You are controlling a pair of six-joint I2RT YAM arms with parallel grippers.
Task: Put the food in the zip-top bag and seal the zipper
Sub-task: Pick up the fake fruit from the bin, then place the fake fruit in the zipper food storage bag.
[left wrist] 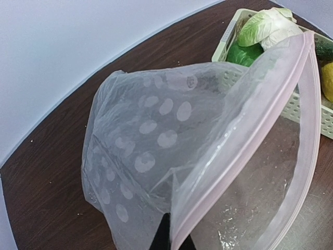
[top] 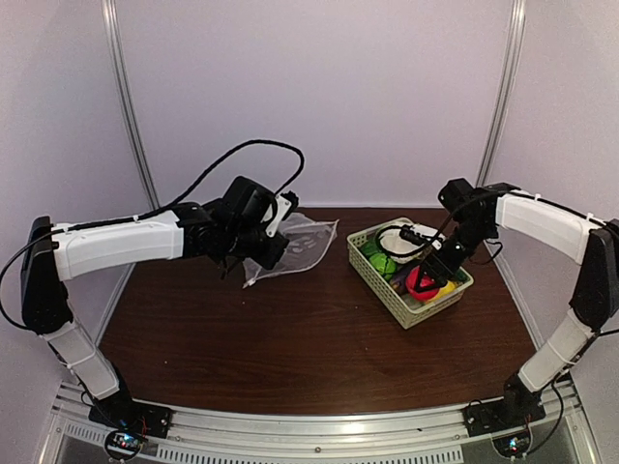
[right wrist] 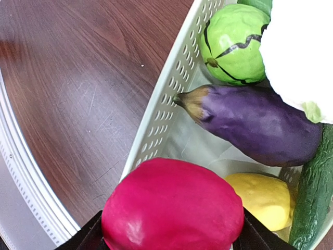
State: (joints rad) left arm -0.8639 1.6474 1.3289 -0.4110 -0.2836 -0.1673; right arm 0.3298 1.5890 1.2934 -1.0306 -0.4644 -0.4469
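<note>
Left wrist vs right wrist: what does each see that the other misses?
Left wrist only: the dotted bag, mouth open, pinched by the left gripper. Right wrist only: the red ball held by the right gripper, and the eggplant. Both: the basket, cauliflower and brown table.

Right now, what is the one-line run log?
left gripper: shut on bag | right gripper: shut on red ball, above basket | bag: open, empty
</note>
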